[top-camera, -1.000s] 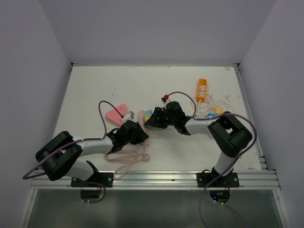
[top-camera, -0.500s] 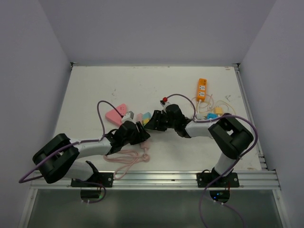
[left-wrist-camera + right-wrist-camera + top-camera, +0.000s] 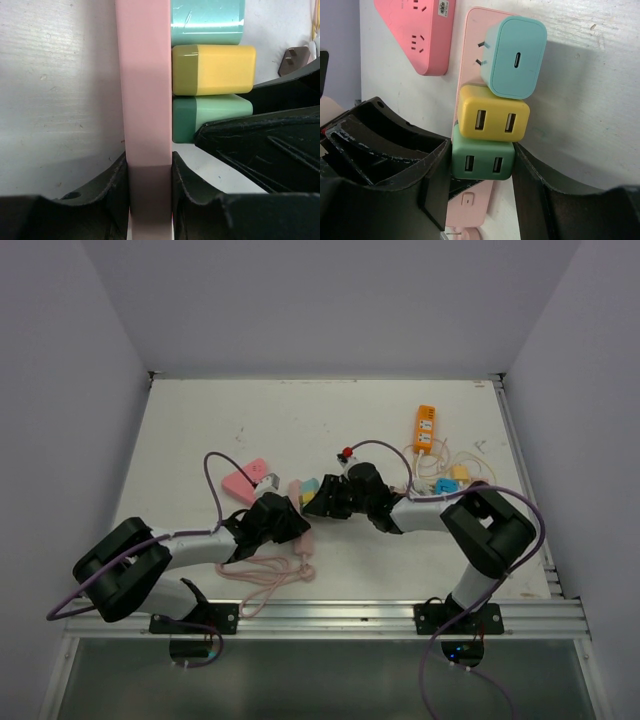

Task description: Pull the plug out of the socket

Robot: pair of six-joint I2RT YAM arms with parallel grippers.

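A pink socket strip [image 3: 145,75] lies on the white table with three plugs in its side: a teal one [image 3: 515,57], a yellow one [image 3: 493,120] and a green one [image 3: 482,161]. The teal plug sits tilted with its prongs showing. My left gripper [image 3: 148,170] is shut on the strip's middle, one finger on each long face. My right gripper [image 3: 482,167] is shut on the green plug, its fingers pressing both side faces. In the top view the two grippers meet at the table's middle, left [image 3: 290,525] and right [image 3: 320,502].
A pink triangular socket block [image 3: 247,480] lies just left of the strip. The strip's pink cord [image 3: 265,575] is coiled near the front edge. An orange socket strip [image 3: 425,428] and loose plugs with thin cables [image 3: 447,478] lie at the right.
The left gripper loosened for a moment and closed again on the pink strip. The right gripper kept its hold on the green plug and shifted slightly toward the front.
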